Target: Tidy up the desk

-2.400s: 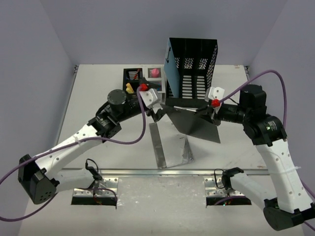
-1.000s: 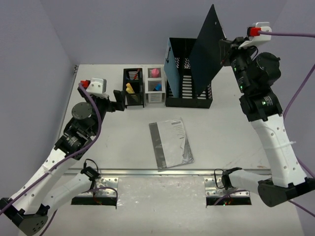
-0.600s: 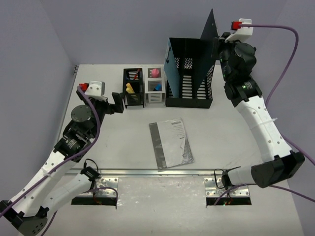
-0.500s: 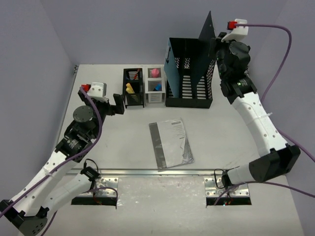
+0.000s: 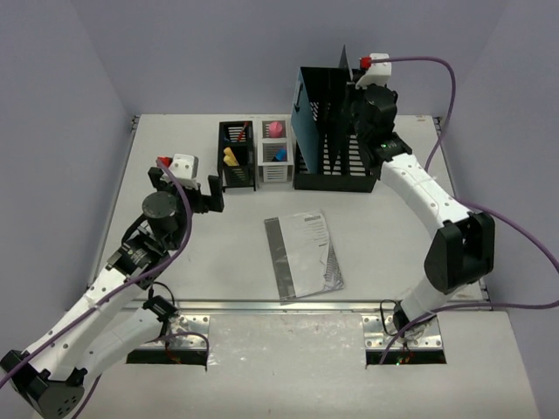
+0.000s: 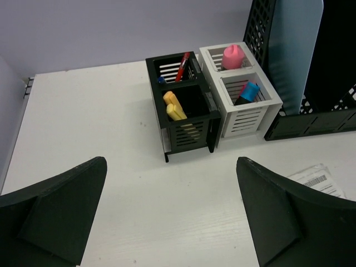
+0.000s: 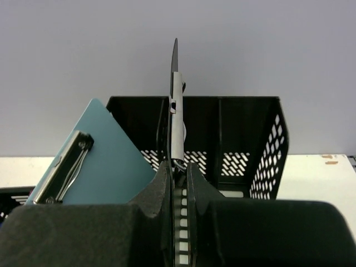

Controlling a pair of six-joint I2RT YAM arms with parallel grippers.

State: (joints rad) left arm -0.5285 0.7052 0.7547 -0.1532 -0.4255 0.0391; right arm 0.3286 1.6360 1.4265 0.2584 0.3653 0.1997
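Note:
On the white desk (image 5: 218, 262) my right gripper (image 5: 351, 92) is shut on a black clipboard (image 5: 343, 63), held upright and edge-on. In the right wrist view the black clipboard (image 7: 174, 94) rises between my fingers (image 7: 160, 186), its silver clip facing me. Its lower part reaches into the top of the black mesh file holder (image 5: 336, 140), beside a blue clipboard (image 7: 105, 153) leaning in the left slot. Which slot it enters I cannot tell. My left gripper (image 5: 186, 196) hovers open and empty over the desk (image 6: 83, 111), left of the pen organizers.
A black pen organizer (image 5: 237, 155) and a white one (image 5: 276, 153) hold markers left of the file holder. A grey booklet (image 5: 303, 253) lies flat mid-desk. A metal rail (image 5: 288, 305) runs along the near edge. Lilac walls close in on three sides.
My right arm has swung the black clipboard leftward and down from high at the right until it stands over the file holder. My left arm has shifted slightly rightward, still open.

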